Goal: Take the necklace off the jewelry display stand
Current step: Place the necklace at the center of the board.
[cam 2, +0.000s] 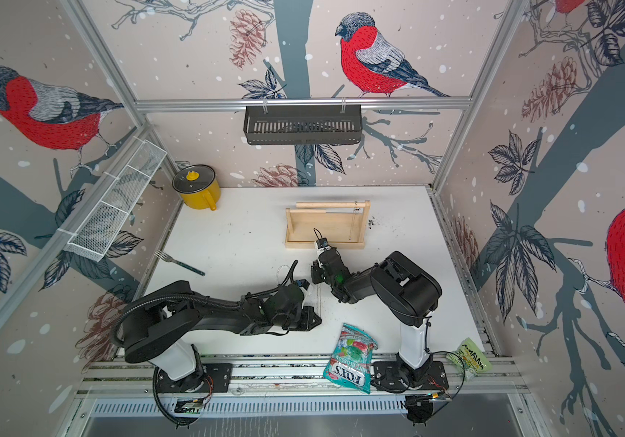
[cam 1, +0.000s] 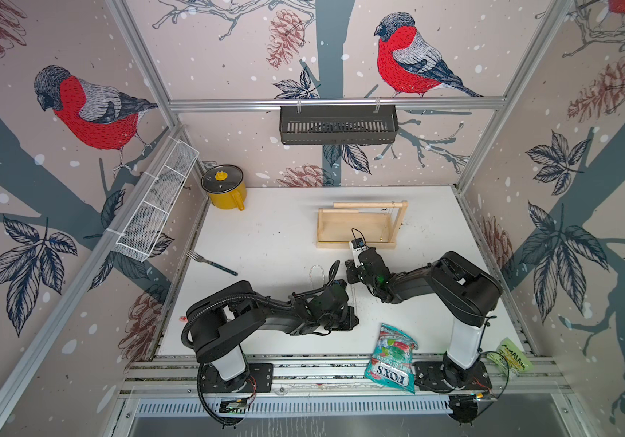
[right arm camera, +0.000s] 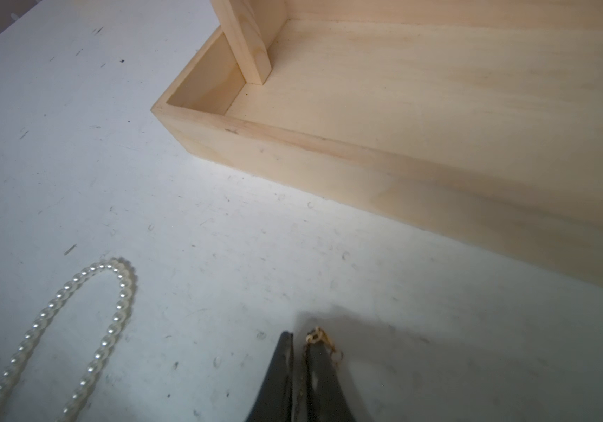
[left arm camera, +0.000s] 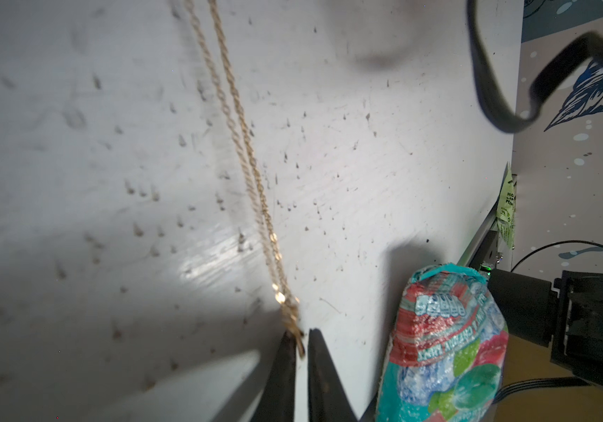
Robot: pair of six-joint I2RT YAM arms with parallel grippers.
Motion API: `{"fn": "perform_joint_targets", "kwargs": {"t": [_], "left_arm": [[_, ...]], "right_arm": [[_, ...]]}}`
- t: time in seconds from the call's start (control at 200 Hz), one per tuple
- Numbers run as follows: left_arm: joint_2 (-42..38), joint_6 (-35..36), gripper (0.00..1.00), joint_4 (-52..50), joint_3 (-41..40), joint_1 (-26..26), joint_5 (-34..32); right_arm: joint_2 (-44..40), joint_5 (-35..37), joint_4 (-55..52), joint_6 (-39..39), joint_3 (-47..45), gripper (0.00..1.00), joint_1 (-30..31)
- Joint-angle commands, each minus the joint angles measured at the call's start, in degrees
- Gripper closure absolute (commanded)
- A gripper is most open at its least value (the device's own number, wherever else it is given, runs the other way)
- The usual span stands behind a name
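Above stand tray (cam 1: 356,245), hanging chain (cam 1: 392,221)

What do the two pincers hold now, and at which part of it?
One gold chain, by its two ends: one end sits between the left pincer tips, the other end at the right pincer tips.

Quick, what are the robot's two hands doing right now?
Left gripper: shut on the gold chain.
Right gripper: shut on the same gold chain.

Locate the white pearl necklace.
In a top view, the white pearl necklace lies on the white table, between the blue-handled metal fork and the right tool.
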Motion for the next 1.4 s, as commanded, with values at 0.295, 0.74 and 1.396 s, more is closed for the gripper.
{"fn": "perform_joint_targets", "kwargs": {"t": [0.295,0.74,1.396], "left_arm": [[0.2,-1.2,0.70,-14.6,-1.9,0.0,-2.9],[-2.1,-0.6,0.60,-17.4,-2.1,0.0,-5.3],[-13.3,6.0,0.46,-23.4,-1.9,0.0,-13.1]], "right_arm": [[-0.7,1.1,-4.2,0.1,1.8,0.76,-0.1],[-3.3,0.8,-9.9,-0.6,3.9,0.46,0.6],[-13.3,8.9,-21.8,-1.5,6.6,0.21,4.4]]}}
